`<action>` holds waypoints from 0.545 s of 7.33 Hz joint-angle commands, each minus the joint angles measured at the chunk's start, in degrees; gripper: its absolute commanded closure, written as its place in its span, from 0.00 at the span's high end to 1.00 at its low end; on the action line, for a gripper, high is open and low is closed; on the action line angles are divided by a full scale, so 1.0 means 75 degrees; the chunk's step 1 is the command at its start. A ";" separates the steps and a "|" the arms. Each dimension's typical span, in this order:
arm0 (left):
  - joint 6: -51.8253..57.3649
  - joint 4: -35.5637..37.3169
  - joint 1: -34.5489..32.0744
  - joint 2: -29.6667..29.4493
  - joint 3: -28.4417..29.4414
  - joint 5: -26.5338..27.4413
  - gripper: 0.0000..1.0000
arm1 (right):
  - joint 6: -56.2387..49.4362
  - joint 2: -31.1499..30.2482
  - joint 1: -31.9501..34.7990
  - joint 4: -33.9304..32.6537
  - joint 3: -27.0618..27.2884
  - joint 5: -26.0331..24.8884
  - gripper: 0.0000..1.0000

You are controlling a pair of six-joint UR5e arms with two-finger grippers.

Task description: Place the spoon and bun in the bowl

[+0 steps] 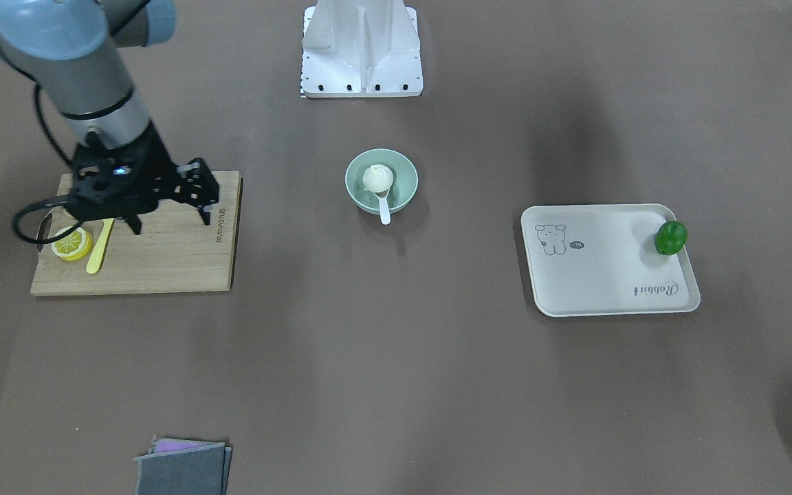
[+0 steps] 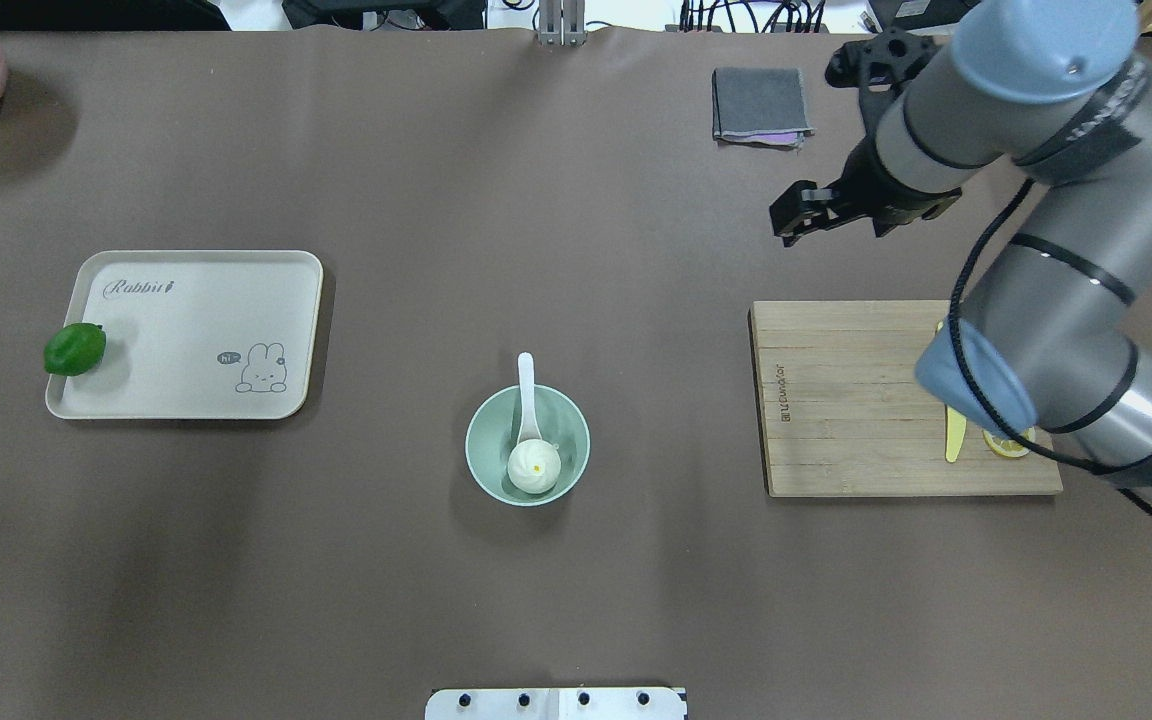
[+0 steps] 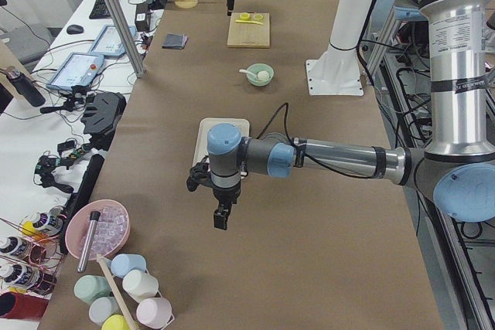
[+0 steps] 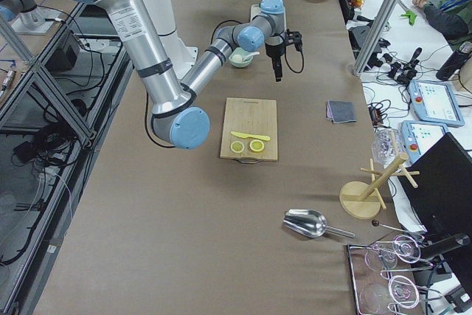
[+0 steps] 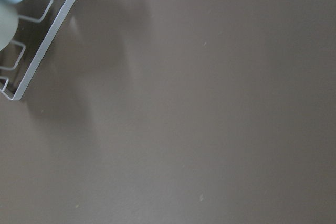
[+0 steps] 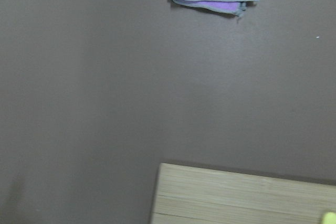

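The mint-green bowl (image 1: 404, 180) stands at the table's middle, also in the overhead view (image 2: 481, 440). The white bun (image 1: 377, 179) lies inside it. The white spoon (image 1: 384, 208) rests in the bowl under the bun, its handle sticking out over the rim (image 2: 526, 380). My right gripper (image 1: 171, 223) hangs open and empty above bare table between the wooden cutting board and the folded cloth, far from the bowl. It also shows in the overhead view (image 2: 831, 222). My left gripper (image 3: 221, 220) shows only in the exterior left view, over bare table beyond the tray. I cannot tell whether it is open or shut.
The cutting board (image 1: 176, 254) holds two lemon slices (image 1: 71, 243) and a yellow knife (image 1: 99, 249). A cream tray (image 1: 602, 275) has a green fruit (image 1: 671, 237) at its edge. A folded grey cloth (image 1: 183, 469) lies at the operators' side. The robot base (image 1: 361, 55) stands behind the bowl.
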 commanded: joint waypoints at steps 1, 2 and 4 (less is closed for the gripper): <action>0.0570 0.0414 -0.0531 0.0018 0.0149 -0.0765 0.99 | -0.3060 -0.1875 0.1867 0.0029 0.0225 0.1115 1.00; 0.0570 0.0463 -0.0659 0.0157 -0.0037 -0.0767 0.99 | -0.4001 -0.2684 0.2710 0.0018 0.0190 0.1130 1.00; 0.0593 0.0405 -0.0766 0.0228 -0.0283 -0.0755 0.99 | -0.4456 -0.3849 0.3558 0.0018 0.0120 0.1061 1.00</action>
